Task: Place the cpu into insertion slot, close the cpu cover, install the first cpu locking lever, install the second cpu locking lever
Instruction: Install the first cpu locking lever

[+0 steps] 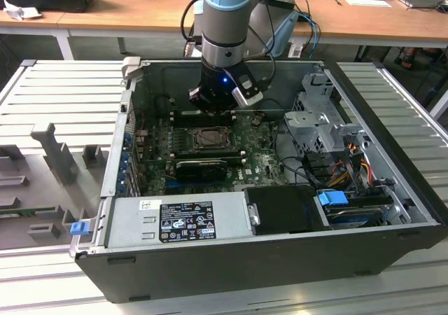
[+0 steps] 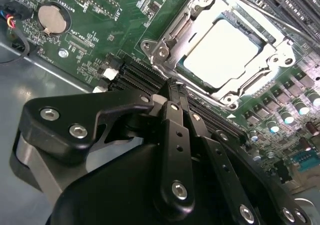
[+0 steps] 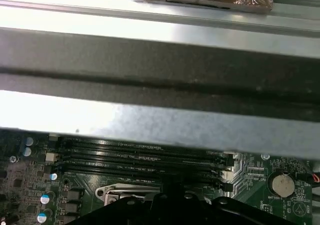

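In the second wrist view the gripper [image 2: 172, 87] sits nearest, its black fingers [image 2: 176, 116] pressed together with nothing between them — closed and empty. Just past their tips lie black memory slots [image 2: 137, 75], then the slot [image 2: 165, 52] with the cpu [image 2: 222, 50] seated flat in it, pale top showing. The cover [image 2: 272, 52] lies down around the chip, framing it in its window. A coin battery [image 2: 51, 18] sits well off on the green board [image 2: 100, 30]. In the exterior view the arm [image 1: 227, 28] hangs inside the open case [image 1: 392, 154] — just above the socket [image 1: 208, 139].
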